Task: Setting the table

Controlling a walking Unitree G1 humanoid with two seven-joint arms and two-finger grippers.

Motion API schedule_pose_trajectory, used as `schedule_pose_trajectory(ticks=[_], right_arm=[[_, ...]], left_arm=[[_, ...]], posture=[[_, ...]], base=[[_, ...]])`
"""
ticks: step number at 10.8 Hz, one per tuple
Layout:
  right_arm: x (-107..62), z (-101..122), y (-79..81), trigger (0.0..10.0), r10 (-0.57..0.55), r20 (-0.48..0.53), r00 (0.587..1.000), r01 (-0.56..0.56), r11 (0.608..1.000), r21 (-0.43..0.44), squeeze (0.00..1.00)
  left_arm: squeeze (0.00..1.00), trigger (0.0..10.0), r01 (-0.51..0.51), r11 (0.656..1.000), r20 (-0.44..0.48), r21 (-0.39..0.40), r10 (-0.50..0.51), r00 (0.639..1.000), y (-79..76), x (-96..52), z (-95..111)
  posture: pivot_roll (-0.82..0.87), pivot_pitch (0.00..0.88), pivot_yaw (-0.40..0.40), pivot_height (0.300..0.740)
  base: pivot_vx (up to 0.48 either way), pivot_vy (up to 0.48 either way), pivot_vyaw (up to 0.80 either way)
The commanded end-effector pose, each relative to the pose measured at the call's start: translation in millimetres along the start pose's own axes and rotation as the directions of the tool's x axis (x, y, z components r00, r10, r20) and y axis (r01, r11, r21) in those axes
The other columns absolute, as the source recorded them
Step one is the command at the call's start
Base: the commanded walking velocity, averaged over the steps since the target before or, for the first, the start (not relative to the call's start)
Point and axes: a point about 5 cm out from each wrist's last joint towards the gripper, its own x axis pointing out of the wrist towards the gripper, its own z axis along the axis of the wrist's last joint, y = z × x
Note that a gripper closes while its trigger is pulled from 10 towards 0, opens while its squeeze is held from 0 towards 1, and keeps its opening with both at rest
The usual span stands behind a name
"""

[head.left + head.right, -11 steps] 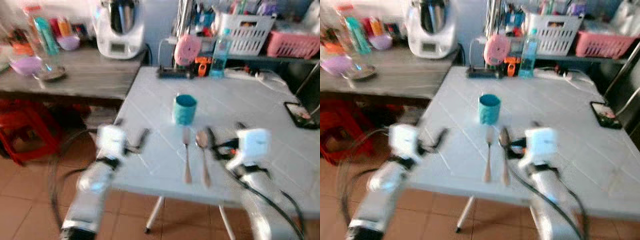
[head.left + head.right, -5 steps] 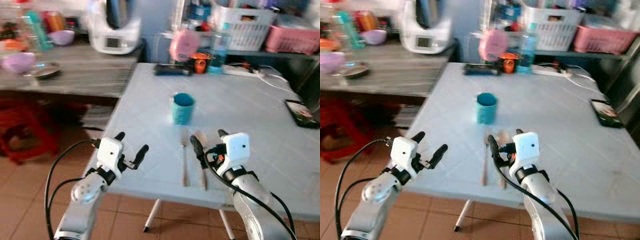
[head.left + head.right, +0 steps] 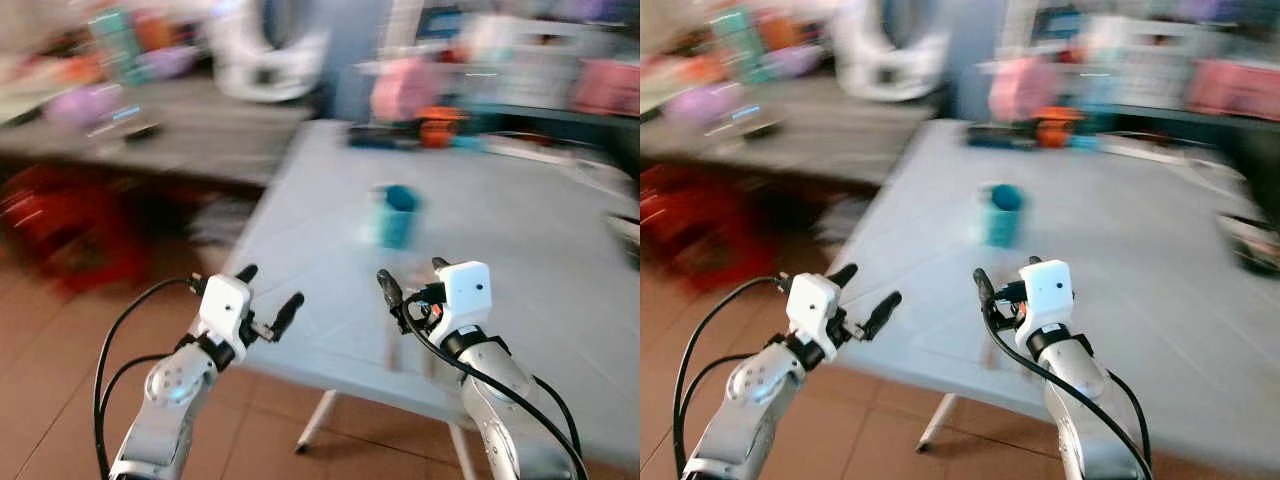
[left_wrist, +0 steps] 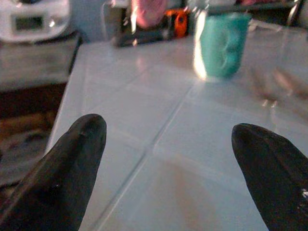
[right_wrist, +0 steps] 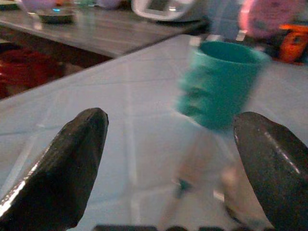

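Head views heavily motion-blurred, so treat positions as rough.

Left gripper (image 3: 265,300) hovers at the near-left edge of the white table (image 3: 520,230), fingers spread wide, holding nothing. Right gripper (image 3: 408,292) is over the near edge of the table, fingers also wide apart and empty.

Teal cup (image 3: 398,216) stands upright mid-table, beyond both grippers. In the right wrist view the cup (image 5: 219,82) sits just past two smeared utensils (image 5: 202,185) lying on the table between the fingers; can't tell fork from spoon in this blur. They lie just near of the cup, close to the right gripper.

My read: cup and cutlery are already placed, so the step in hand is probably backing off or turning to fetch the next item. To do it well:
- let the camera settle before any reach; the blur makes any aim unreliable
- keep the right gripper high above the utensils so the fingers don't sweep them off the near edge
- keep the left gripper off the table edge when turning

Far counter clutter (white appliance (image 3: 268,45), pink object (image 3: 398,92)) is smeared. No brands, labels or writing readable anywhere.
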Motion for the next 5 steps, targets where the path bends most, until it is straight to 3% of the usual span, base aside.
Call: schedule_pose_trajectory(ticks=[1, 2, 4, 5], right_arm=[[0.8, -2.9, 0.3, 10.0, 0.000, -0.012, 1.000, 0.000, 1.000, 0.013, 0.00], [0.6, -10.0, -0.3, 10.0, -0.012, -0.053, 0.999, 0.014, 0.999, 0.038, 0.00], [0.1, -14.2, -1.6, 10.0, -0.026, -0.082, 0.996, 0.030, 0.998, 0.048, 0.00], [-3.5, -21.3, -7.5, 10.0, -0.067, -0.145, 0.987, 0.078, 0.994, 0.074, 0.00]], left_arm=[[0.00, 10.0, 0.040, 0.999, 0.012, 0.034, -0.040, 0.999, -2.6, -0.2, 3.1], [0.00, 10.0, 0.087, 0.994, 0.017, 0.062, -0.088, 0.996, -5.9, -1.8, 3.0], [0.00, 10.0, 0.104, 0.993, 0.032, 0.052, -0.106, 0.994, -7.4, -1.1, 6.0], [0.00, 10.0, 0.117, 0.992, 0.053, 0.050, -0.119, 0.991, -6.8, 1.0, 11.3]], posture=[[0.05, 0.000, 0.000, 0.740], [0.05, 0.000, 0.003, 0.740], [0.05, 0.000, 0.003, 0.740], [0.05, 0.000, 0.006, 0.740]], base=[[0.000, 0.000, 0.44], [0.000, 0.000, 0.00], [0.000, 0.000, 0.00], [0.000, 0.000, 0.00]])
